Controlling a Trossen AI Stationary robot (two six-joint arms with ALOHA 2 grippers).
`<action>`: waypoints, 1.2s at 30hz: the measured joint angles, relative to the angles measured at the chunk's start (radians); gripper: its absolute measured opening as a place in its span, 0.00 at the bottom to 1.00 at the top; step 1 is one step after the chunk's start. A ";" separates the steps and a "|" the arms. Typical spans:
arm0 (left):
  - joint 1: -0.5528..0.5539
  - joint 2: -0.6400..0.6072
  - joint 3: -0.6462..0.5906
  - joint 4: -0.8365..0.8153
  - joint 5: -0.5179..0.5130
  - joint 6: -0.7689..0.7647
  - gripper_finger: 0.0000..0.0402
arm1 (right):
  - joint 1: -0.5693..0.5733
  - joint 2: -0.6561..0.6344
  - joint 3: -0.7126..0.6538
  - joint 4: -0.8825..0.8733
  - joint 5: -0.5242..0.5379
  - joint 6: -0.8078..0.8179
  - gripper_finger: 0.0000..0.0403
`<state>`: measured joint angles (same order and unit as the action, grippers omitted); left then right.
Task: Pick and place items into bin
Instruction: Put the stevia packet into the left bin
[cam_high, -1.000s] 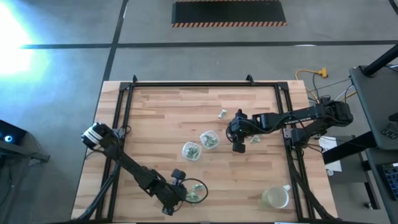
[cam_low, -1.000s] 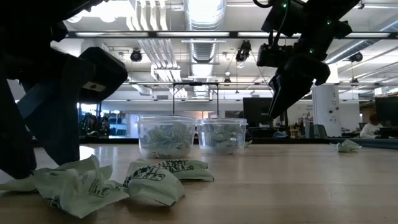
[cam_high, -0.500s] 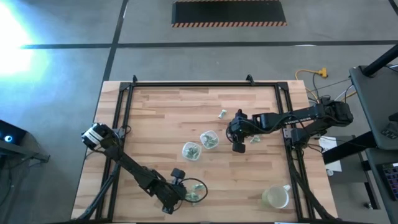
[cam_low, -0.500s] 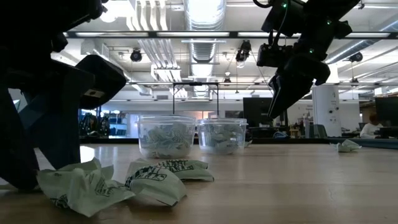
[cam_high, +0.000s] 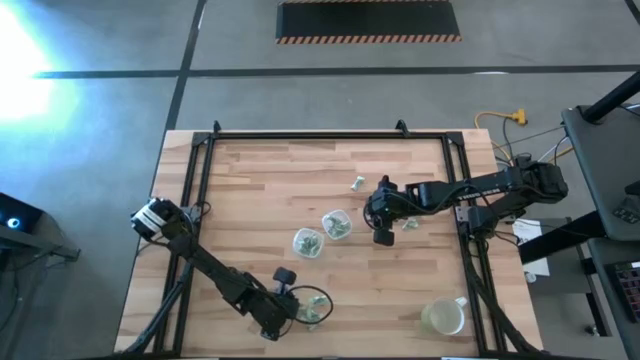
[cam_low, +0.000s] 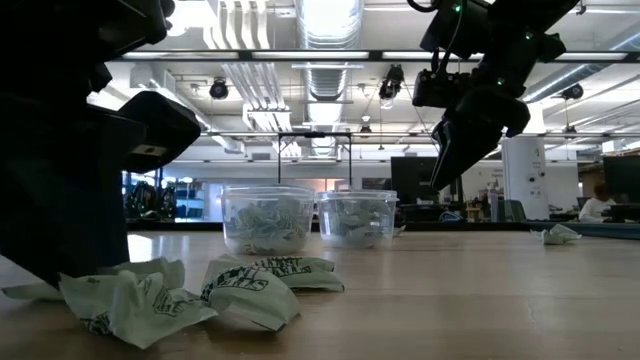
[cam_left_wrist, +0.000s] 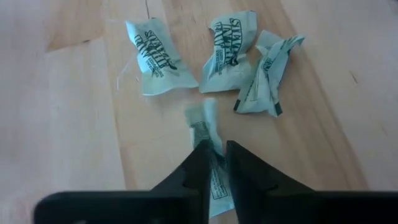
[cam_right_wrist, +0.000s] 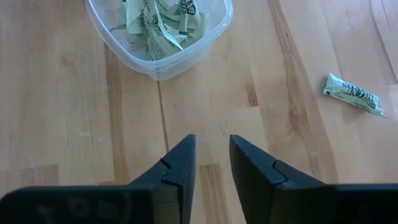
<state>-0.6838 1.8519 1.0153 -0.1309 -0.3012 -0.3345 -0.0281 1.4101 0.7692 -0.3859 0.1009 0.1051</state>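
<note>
Table (cam_high: 250, 190) shows little change from the earlier frames: only the left gripper (cam_left_wrist: 213, 163) has shifted slightly at the near edge, lower over the wrappers in the low view, while the right arm has stayed put. Bare wood lies open along the far edge and the left side.

Near the near-right corner stands a mug (cam_high: 442, 318). Two tubs (cam_high: 308, 242) (cam_high: 336, 225) sit mid-table, both holding wrappers. The right gripper (cam_right_wrist: 211, 162) hangs above the table just right of the tubs, fingers slightly apart, nothing between them.

The left gripper's fingers are clamped on one wrapper (cam_left_wrist: 208, 134). Three more wrappers (cam_left_wrist: 152, 59) (cam_left_wrist: 230, 50) (cam_left_wrist: 264, 74) lie just beyond it, with dark print that cannot be read for certain. Single wrappers lie toward the far edge (cam_high: 357, 184) and by the right gripper (cam_high: 409, 225).
</note>
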 joint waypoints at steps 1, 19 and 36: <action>0.000 0.000 0.000 -0.001 0.000 0.000 0.05 | 0.000 0.000 0.000 0.000 0.000 0.000 0.21; 0.000 -0.087 0.049 -0.228 -0.176 0.013 0.01 | 0.000 0.000 0.000 0.005 0.001 0.000 0.20; 0.151 -0.213 0.042 -0.270 -0.524 0.245 0.01 | 0.000 0.000 0.000 0.022 0.002 -0.003 0.21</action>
<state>-0.5327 1.6389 1.0576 -0.4012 -0.8249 -0.0897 -0.0284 1.4101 0.7692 -0.3641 0.1032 0.1017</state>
